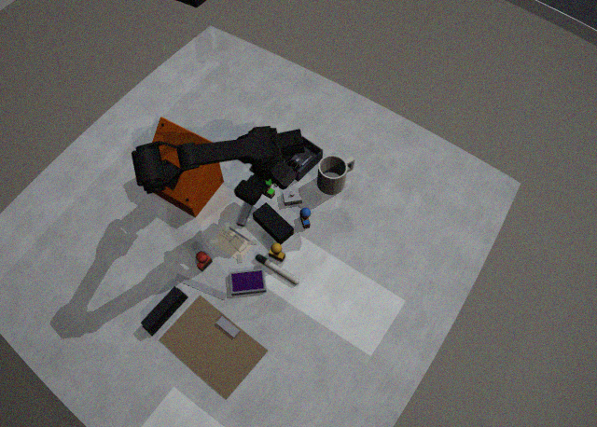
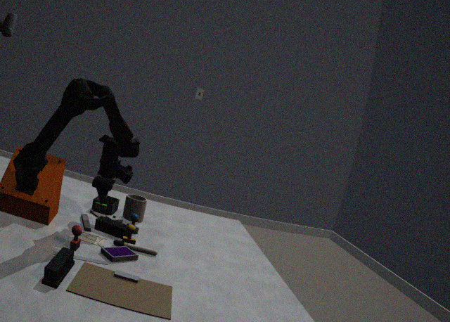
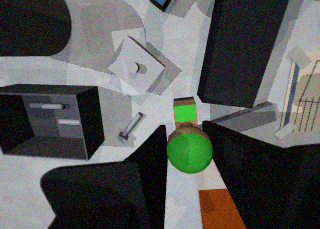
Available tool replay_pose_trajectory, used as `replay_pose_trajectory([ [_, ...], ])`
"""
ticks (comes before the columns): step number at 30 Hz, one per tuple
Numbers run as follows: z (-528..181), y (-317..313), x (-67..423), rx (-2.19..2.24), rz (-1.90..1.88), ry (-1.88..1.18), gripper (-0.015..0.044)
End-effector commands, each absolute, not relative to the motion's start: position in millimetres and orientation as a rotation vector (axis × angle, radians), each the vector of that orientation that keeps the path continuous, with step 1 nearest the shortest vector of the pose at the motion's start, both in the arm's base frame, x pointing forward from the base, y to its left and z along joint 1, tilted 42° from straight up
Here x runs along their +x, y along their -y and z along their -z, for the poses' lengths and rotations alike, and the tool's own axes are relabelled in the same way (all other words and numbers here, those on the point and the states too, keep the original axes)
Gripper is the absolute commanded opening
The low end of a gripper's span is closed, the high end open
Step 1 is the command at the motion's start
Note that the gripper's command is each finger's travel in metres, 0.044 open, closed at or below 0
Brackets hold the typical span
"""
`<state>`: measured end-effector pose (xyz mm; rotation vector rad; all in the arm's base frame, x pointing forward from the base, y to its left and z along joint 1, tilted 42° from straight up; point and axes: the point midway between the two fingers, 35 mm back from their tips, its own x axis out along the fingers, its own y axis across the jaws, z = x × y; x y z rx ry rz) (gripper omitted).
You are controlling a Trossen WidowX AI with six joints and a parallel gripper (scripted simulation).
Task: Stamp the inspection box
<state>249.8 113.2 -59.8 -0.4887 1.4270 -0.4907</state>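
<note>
Wrist view: at the left a dark open box (image 3: 50,120) is seen on the counter (image 3: 185,44), and just right of it a small grey pin (image 3: 131,127) lies flat. Above the pin a pale square block (image 3: 135,65) rests tilted. At the centre the green-knobbed PASS stamp (image 3: 189,150) is gripped by the claw (image 3: 186,148), whose two dark fingers are closed against the knob from either side; the stamp's green square base is visible just beyond the knob. Whether the base touches the counter cannot be judged from this angle. Right of the stamp a long black block (image 3: 240,44) lies, and at the far right edge the card (image 3: 306,101) with its ruled lines is partly shown.

In the top view, taking the stamp (image 1: 269,187) as landmark, the orange base (image 1: 200,186) of the arm stands to its left. The red-knobbed stamp (image 1: 202,258) is well below and left of it, and the purple ink pad (image 1: 246,281) is well below it, with the card (image 1: 231,241) between stamp and pad. The brown clipboard (image 1: 212,348) lies farther below the pad. The yellow-knobbed stamp (image 1: 276,250) and the blue-knobbed stamp (image 1: 305,215) are below and right, and the mug (image 1: 332,173) stands to the right.
</note>
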Motion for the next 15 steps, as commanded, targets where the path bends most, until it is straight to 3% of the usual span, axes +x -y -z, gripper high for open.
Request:
replay_pose_trajectory([
  [1,57.0,-115.5,249.8,-0.478,0.488,-1.427,0.0],
  [15,51.2,-119.4,248.8,-0.472,0.481,-1.429,0.0],
])
